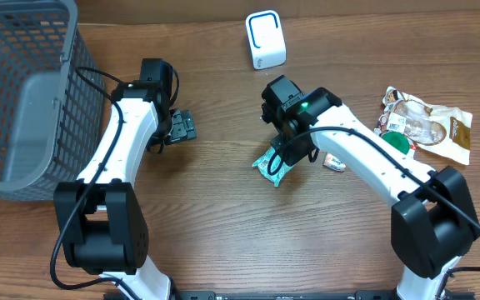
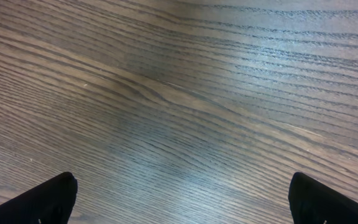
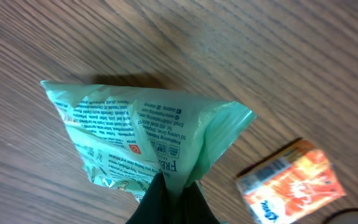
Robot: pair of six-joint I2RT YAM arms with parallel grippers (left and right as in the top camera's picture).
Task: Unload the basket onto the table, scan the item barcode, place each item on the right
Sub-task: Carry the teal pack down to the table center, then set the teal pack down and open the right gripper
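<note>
The item is a mint-green printed packet [image 1: 271, 166], held at the table's middle. My right gripper [image 1: 283, 155] is shut on it. In the right wrist view the packet [image 3: 135, 124] hangs just above the wood, and the black fingertips [image 3: 157, 202] pinch its crimped edge. Small print faces the camera, but I cannot make out a barcode on it. A white scanner with a blue outline [image 1: 265, 39] stands at the far edge. My left gripper [image 1: 182, 127] hovers open over bare wood, with its fingertips [image 2: 45, 200] wide apart and nothing between them.
A grey mesh basket [image 1: 23, 92] fills the far left. A small orange packet [image 1: 334, 162] lies just right of the held item, and the right wrist view shows this orange packet [image 3: 291, 183] too. Snack bags [image 1: 427, 123] are piled at the right.
</note>
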